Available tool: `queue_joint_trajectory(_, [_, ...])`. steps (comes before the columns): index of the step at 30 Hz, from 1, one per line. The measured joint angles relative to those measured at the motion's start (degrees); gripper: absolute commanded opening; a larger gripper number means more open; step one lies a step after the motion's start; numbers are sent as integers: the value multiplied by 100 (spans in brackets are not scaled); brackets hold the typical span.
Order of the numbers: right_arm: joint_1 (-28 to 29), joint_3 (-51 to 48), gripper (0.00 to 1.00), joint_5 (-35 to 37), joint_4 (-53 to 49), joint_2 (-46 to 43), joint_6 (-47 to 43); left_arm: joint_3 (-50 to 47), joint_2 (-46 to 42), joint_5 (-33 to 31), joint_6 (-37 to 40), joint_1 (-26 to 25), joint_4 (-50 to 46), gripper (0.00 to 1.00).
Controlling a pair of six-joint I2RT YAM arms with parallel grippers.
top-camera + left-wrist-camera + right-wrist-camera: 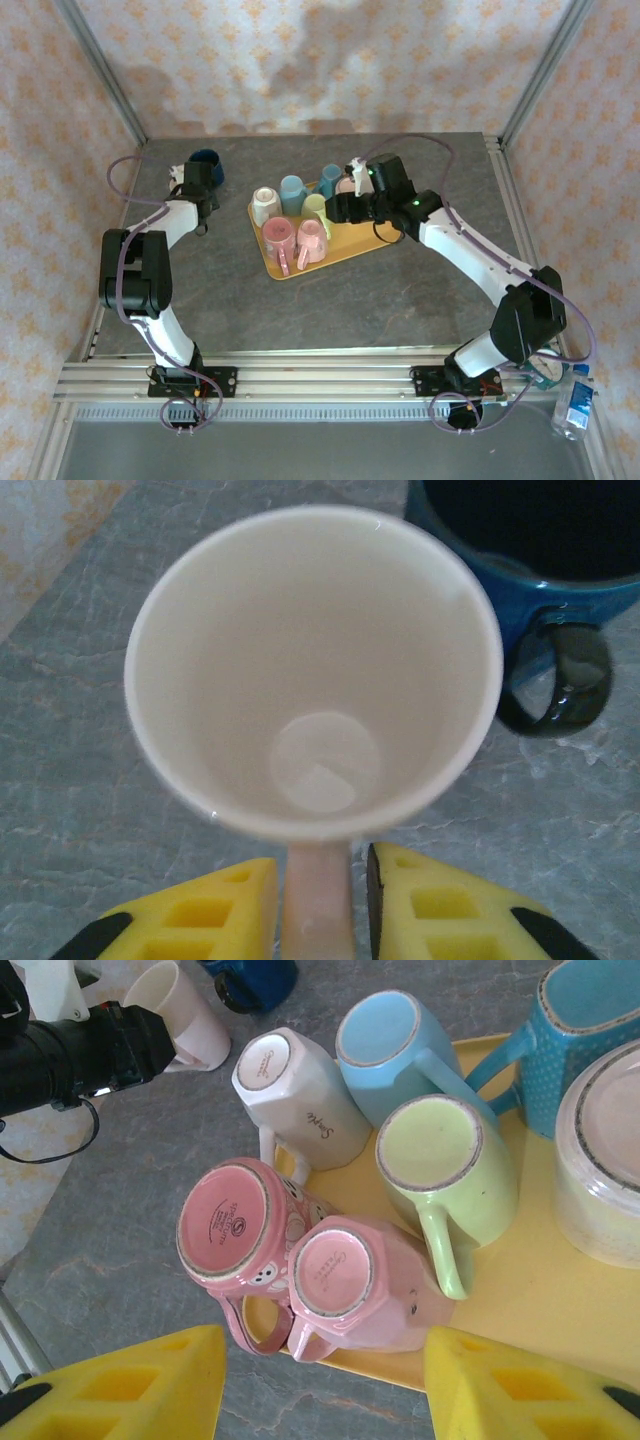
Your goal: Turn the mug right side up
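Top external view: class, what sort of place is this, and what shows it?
Probably a robot test cell, not a kitchen: left arm and right arm bolted to a metal rail, patterned screens on three sides, and a yellow tray of upside-down mugs.

Seven mugs (445, 1155) are sitting on one yellow tray (540, 1300), two more, one cream mug (310, 660) and one dark blue mug (580, 592), are sitting off it on the table (400, 300), and one water bottle (575, 400) is sitting by the table's edge.
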Motion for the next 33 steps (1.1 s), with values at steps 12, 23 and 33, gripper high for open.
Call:
queue_joint_trajectory(12, [-74,7,55,249,31,-26,170,-317,-1005,258,-96,2,-9,53])
queue_joint_trajectory(23, [-282,-435,55,1023,-68,-680,546,-662,-3110,2251,-181,-136,-870,54])
queue_joint_trajectory(33, [-1080,-625,53,1104,-323,-822,-409,-487,-3294,3720,227,-1434,-1897,54])
